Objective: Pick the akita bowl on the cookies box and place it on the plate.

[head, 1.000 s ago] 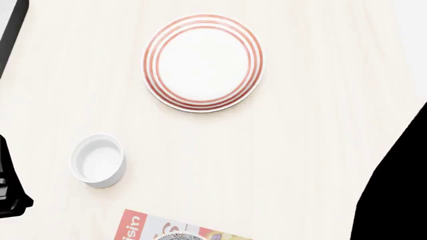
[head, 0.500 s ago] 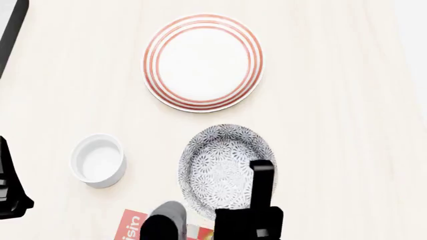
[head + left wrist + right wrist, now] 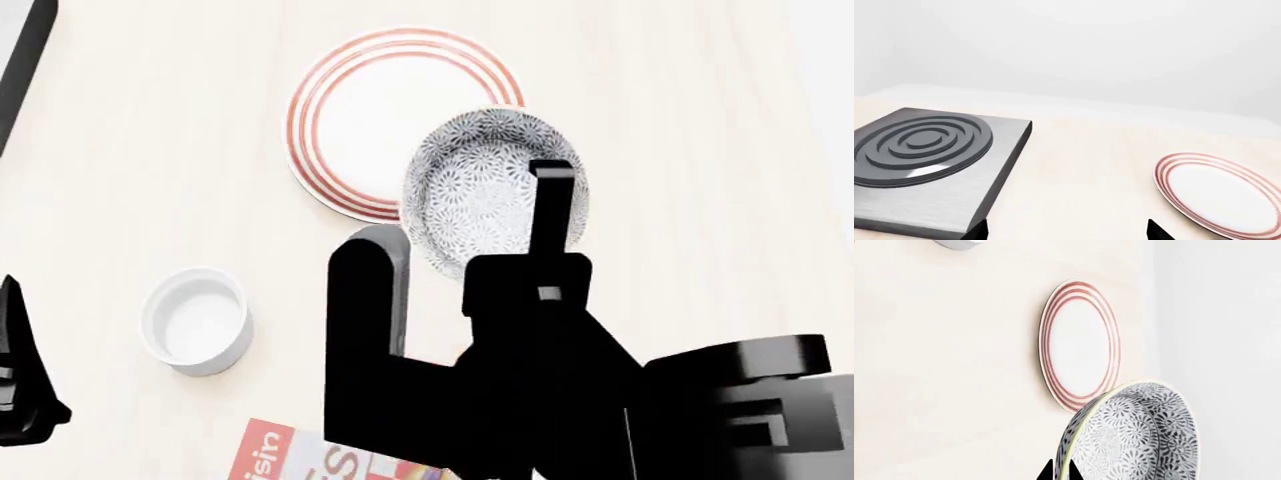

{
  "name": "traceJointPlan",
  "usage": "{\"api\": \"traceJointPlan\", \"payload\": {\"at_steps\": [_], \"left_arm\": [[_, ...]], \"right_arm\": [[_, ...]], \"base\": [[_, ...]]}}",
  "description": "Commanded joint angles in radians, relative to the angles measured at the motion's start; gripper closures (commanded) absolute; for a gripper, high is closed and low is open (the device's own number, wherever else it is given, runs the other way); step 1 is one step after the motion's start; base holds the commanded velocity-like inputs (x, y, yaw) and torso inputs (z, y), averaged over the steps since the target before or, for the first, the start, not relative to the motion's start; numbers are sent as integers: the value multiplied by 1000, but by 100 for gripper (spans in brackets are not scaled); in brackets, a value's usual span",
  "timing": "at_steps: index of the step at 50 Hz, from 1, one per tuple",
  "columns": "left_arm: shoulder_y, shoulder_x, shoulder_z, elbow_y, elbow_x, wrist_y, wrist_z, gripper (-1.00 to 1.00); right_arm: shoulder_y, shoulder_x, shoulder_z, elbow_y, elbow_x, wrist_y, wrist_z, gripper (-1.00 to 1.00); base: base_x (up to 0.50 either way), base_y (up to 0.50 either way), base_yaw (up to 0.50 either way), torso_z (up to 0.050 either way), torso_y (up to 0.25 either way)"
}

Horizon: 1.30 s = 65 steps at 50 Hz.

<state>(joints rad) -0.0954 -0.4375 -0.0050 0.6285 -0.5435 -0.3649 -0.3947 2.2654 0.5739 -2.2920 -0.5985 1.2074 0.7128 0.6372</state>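
Note:
The akita bowl (image 3: 483, 190), white with dense grey floral speckle, hangs in the air and overlaps the near right rim of the plate (image 3: 360, 110) in the head view. My right gripper (image 3: 558, 205) is shut on the bowl's rim, with one black finger (image 3: 551, 215) lying inside it. In the right wrist view the two fingertips straddle the rim of the bowl (image 3: 1141, 435), and the red-ringed plate (image 3: 1081, 345) lies beyond. A corner of the cookies box (image 3: 283, 455) shows at the near edge. My left gripper (image 3: 1067, 232) is open and holds nothing.
A small plain white cup (image 3: 198, 320) stands left of the box. A grey hob with concentric rings (image 3: 921, 160) sits at the table's far left, its dark edge (image 3: 20, 60) showing in the head view. The plate (image 3: 1221, 192) lies to its right.
The right arm has swung in from the right edge of the view, lifted the bowl off the cookies box and carried it away from me to the plate's near right rim. The left arm has stayed put.

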Motion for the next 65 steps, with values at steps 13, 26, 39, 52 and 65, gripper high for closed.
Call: {"api": "traceJointPlan", "payload": {"at_steps": [13,26,39,52,65], "left_arm": [[27,-6,13,0,4,44,34,-100],[56,-10,44,3,38,121,93,-100],[85,-13,69,24,-2,164,159,-100],[88,-19,88,36,-2,168,173,-100],[81,-22,82,36,-9,165,162,-100]], "right_arm": [[-117,-98,42,327,-206,-63,-139,100],[-155,-137,64,485,-265,-115,-194,100],[-227,-202,67,649,-326,-165,-243,100],[-305,-261,99,814,-354,-248,-314,100],[-346,-311,140,950,-364,-304,-363,100]], "base": [[0,0,0,0,0],[0,0,0,0,0],[0,0,0,0,0],[0,0,0,0,0],[0,0,0,0,0]]}}
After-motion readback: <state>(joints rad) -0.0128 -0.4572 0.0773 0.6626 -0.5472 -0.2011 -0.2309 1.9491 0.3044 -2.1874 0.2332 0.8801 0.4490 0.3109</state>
